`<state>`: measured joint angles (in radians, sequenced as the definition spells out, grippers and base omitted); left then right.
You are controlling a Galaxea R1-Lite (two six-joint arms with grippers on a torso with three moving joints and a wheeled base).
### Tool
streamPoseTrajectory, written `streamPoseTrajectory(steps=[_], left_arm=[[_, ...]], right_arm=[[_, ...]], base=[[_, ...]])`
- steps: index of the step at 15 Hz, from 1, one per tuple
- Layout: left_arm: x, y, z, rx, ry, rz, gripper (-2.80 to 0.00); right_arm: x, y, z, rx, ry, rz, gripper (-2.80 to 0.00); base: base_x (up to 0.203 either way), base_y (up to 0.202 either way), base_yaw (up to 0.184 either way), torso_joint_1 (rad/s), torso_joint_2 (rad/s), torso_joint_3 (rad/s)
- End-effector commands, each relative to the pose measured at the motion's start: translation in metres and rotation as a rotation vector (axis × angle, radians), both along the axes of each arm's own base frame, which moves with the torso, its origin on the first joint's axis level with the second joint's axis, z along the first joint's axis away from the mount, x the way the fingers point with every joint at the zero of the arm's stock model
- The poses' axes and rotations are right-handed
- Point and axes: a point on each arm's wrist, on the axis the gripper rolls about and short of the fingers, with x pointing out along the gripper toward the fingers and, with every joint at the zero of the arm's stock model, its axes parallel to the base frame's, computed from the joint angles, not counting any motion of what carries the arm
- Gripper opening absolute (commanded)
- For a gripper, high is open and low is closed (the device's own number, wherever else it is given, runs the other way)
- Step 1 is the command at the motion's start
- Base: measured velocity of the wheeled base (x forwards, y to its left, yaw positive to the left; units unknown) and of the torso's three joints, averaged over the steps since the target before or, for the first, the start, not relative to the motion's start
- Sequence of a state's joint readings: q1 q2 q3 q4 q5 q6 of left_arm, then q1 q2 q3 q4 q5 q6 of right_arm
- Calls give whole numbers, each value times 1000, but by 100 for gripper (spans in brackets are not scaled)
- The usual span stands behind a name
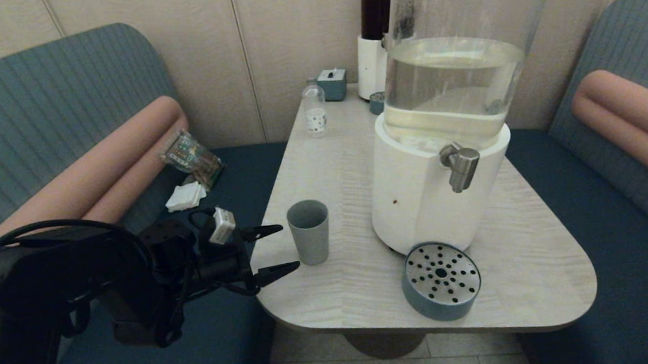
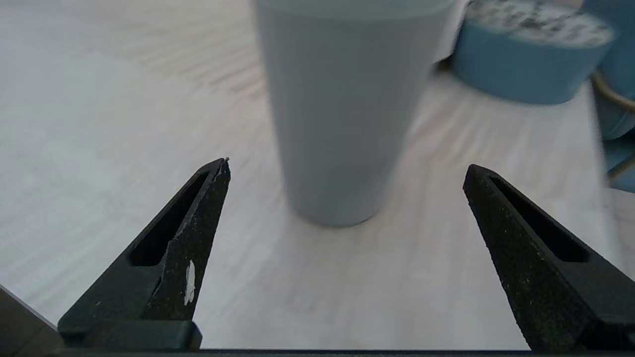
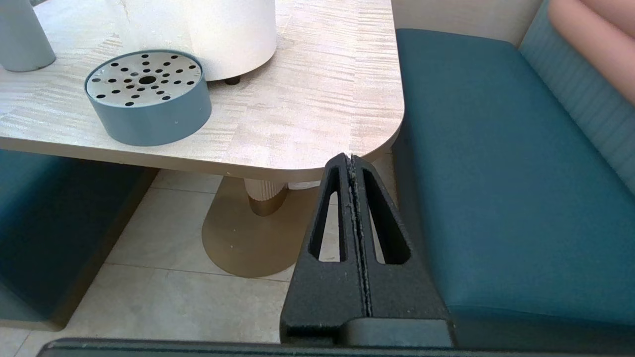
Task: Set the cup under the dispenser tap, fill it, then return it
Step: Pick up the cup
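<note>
The grey-blue cup (image 1: 309,231) stands upright on the table's left side, left of the big dispenser's white base (image 1: 418,198). My left gripper (image 1: 287,247) hovers at the table's left edge, open, its fingertips just short of the cup (image 2: 342,114) and apart from it. The brushed-steel dispenser tap (image 1: 461,165) juts from the base front, above the round tray (image 1: 441,280) with the perforated steel top. My right gripper (image 3: 351,159) is shut and empty, parked low beside the table's near right corner; it does not show in the head view.
A small clear bottle (image 1: 314,110), a teal box (image 1: 332,84) and a narrower dispenser with dark liquid (image 1: 375,33) stand at the back of the table (image 1: 538,257). Benches flank the table; a packet (image 1: 190,156) and napkins (image 1: 185,196) lie on the left bench.
</note>
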<state>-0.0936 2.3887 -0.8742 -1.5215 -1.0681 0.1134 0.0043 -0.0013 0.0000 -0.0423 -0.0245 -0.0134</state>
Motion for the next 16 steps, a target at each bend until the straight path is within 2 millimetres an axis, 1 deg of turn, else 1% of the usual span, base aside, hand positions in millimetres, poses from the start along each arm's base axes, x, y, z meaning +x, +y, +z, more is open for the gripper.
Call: streamPoseTrajectory(steps=[1,5,6,8,11,15,16], left_arm=[[10,-7,-16,-1,7,-21,0],[30,-24,-21,-18,-33,-25,0],[32,-32,-21,-23,-37,-31,0],[35,-40,-19,-29,-53,-46,0],[44,-48,-11,-47,-88,-53,0],[52,-54,-17,-56,-102,-27,0],[54,-55,-17,-58,-109,-22,-280]], right_arm=[[1,0,-4,0,14,0,-280],[1,0,-4,0,14,0,-280],[1,0,-4,0,14,0,-280],[1,0,-4,0,14,0,-280],[1,0,-4,0,14,0,-280],[1,0,-4,0,14,-1,-280],[1,0,-4,0,14,0,-280]], base=[[0,0,0,0,0,0],[0,0,0,0,0,0],[0,0,0,0,0,0],[0,0,0,0,0,0],[0,0,0,0,0,0],[0,0,0,0,0,0],[0,0,0,0,0,0]])
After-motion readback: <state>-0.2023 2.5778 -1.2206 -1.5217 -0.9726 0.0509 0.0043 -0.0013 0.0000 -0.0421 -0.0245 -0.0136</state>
